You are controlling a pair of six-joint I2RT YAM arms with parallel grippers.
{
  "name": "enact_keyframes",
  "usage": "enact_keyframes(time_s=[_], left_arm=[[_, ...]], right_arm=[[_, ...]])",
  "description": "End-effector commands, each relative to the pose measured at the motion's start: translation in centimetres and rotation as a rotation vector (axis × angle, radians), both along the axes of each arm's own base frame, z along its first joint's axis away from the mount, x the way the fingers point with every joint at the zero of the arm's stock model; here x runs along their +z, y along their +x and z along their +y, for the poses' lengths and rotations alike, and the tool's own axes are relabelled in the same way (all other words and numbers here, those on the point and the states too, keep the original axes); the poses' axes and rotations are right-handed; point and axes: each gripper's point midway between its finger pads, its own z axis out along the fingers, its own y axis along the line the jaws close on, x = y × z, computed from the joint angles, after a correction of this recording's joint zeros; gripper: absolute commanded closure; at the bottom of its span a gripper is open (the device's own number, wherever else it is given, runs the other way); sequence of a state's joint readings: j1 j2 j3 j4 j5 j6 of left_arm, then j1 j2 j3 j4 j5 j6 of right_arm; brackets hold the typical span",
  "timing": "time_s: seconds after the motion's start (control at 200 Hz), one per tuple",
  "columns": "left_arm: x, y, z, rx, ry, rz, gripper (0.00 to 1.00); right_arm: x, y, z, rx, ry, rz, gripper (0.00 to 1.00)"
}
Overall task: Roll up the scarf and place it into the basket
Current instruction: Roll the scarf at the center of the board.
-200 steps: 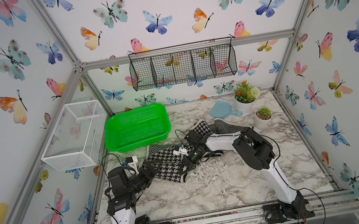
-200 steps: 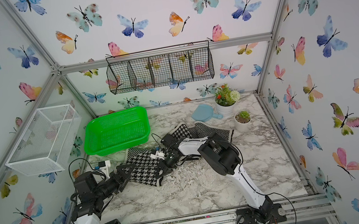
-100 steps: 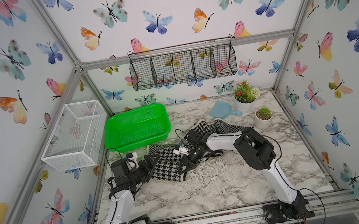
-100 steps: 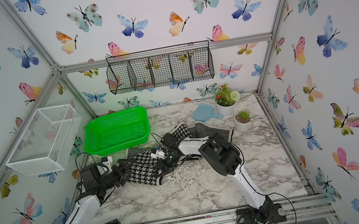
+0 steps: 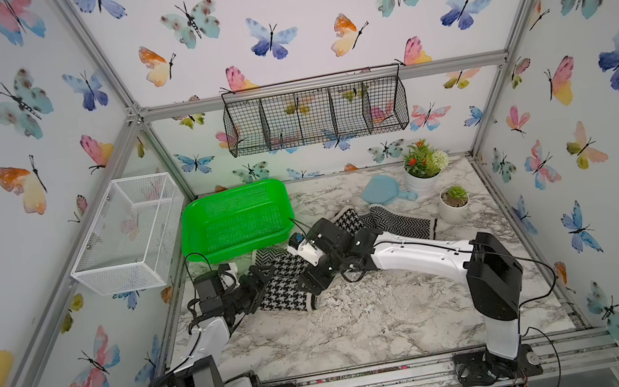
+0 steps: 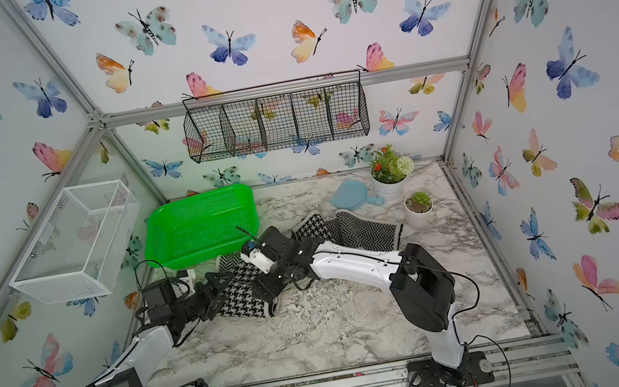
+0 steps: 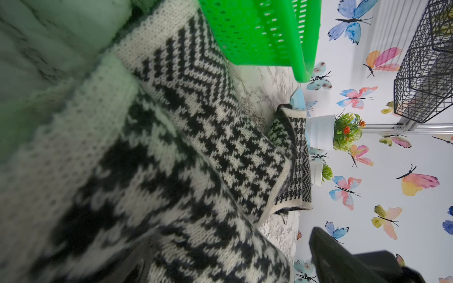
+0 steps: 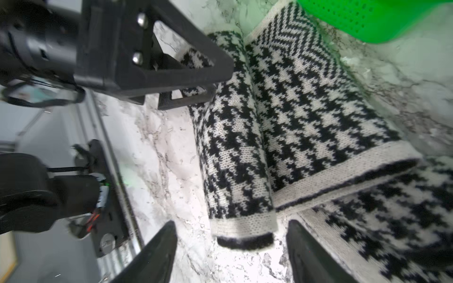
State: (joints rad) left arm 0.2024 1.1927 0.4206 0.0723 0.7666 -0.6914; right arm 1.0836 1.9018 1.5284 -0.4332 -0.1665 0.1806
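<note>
Part-rolled scarf by basket; right gripper spread astride roll end, left gripper wide, seemingly straddling it

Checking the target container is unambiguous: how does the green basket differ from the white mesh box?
The green basket is perforated plastic; the white mesh box is fine wire. The basket sits on the tabletop; the box hangs on the side wall, off it. Both are rectangular and open-topped.
</note>
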Motion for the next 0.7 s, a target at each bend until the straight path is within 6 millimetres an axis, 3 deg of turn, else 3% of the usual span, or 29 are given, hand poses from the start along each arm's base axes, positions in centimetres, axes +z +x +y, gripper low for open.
enact_keyframes(time_s=[0.0, 0.07, 0.19, 0.696], left_arm=[[-0.3, 0.7, 0.4, 0.005, 0.039, -0.010, 0.01], [-0.5, 0.7, 0.5, 0.007, 0.039, 0.002, 0.01], [-0.8, 0.6, 0.3, -0.003, 0.030, 0.013, 0.01], [-0.4, 0.3, -0.2, -0.020, 0.001, 0.010, 0.01]], right_arm=[[-2.7, -0.3, -1.1, -0.023, -0.214, -0.276, 0.22], [-3.2, -1.4, -0.4, -0.006, -0.254, -0.377, 0.18], [-4.4, -1.7, -0.3, -0.012, -0.319, -0.482, 0.16], [-11.5, 0.4, -0.5, 0.039, -0.552, -0.655, 0.14]])
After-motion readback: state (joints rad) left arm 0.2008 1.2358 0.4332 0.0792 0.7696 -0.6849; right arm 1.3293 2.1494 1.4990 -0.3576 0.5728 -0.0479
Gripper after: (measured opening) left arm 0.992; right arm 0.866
